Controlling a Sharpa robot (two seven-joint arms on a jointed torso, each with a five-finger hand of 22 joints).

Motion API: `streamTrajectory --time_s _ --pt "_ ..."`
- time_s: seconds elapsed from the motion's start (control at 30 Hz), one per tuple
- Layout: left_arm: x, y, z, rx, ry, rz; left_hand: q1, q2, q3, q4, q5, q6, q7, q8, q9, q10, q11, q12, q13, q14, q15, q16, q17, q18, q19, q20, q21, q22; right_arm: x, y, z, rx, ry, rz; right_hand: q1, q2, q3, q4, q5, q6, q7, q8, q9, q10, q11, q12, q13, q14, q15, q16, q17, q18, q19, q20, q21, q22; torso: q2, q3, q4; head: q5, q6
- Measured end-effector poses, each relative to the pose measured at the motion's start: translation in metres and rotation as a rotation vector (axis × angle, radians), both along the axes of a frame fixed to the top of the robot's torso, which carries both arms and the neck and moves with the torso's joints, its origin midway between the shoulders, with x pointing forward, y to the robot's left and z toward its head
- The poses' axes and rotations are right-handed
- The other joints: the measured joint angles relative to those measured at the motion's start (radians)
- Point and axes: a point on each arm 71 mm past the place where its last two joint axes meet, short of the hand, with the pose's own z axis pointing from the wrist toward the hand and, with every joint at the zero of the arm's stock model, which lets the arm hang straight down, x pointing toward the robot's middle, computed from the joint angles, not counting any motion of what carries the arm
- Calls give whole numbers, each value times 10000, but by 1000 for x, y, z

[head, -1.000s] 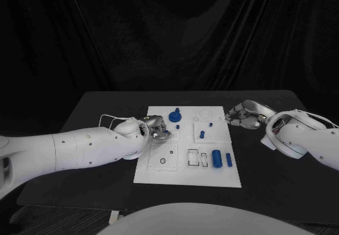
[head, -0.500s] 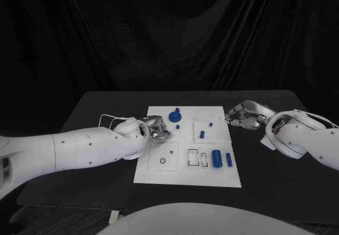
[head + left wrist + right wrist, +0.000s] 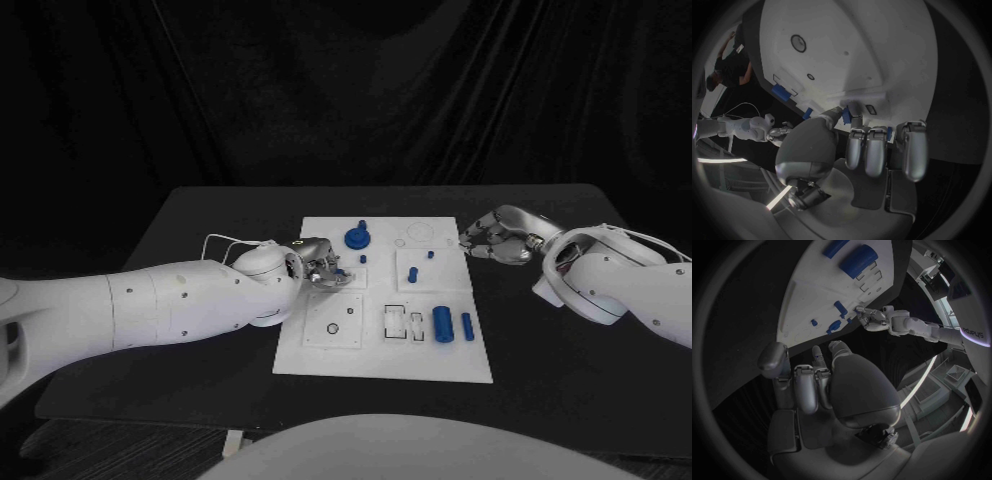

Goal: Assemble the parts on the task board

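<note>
Task board, a white plate, is seen lying flat at the middle of the black counter, with its long side running from 12 to 6 o'clock. Two white arms are brought in over the counter, the left one from 9 o'clock and the right one from 3 o'clock. At the board's 9 o'clock edge the left robot hand is held over the plate; in the left wrist view its fingers are curled in, and a small blue piece is seen at the fingertips, though whether it is actually pinched cannot be told. Just off the board's 2 o'clock corner the right robot hand is kept above the counter, its fingers curled in with nothing seen inside them. Of the blue parts, the round knobbed piece is placed toward 12 o'clock on the board. A thick cylinder is laid toward 4 o'clock, with a thinner pin just beside it on the 3 o'clock side. A short peg is set near the board's centre, and a smaller peg is found a little toward 1 o'clock from it.
</note>
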Motion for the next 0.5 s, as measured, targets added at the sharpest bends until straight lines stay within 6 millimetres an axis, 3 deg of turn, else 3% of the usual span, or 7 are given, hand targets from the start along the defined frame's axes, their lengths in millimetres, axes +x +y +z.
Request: streamTrajectory --time_s 0.23,0.5 --pt "0 0 0 34 17 42 -115 110 -337 288 -227 50 18 0 4 0 1 0 0 0 0 0 0 0 0 0 0 0 0 0 0 -7 18 3 9 -9 0 0 0 0 0 0 0 -1 1 -8 -2 0 0 0 0 0 0 0 0 0 -1 -1 0 1 0" --pt "0 1 0 66 42 47 -319 240 -679 629 -218 51 16 67 168 -1 0 0 0 0 0 0 0 1 0 1 -39 -1 0 0 -1 -14 42 14 9 -9 0 0 -1 0 0 0 1 -1 2 -47 -2 0 0 0 0 0 0 0 0 -1 -1 -2 1 25 0"
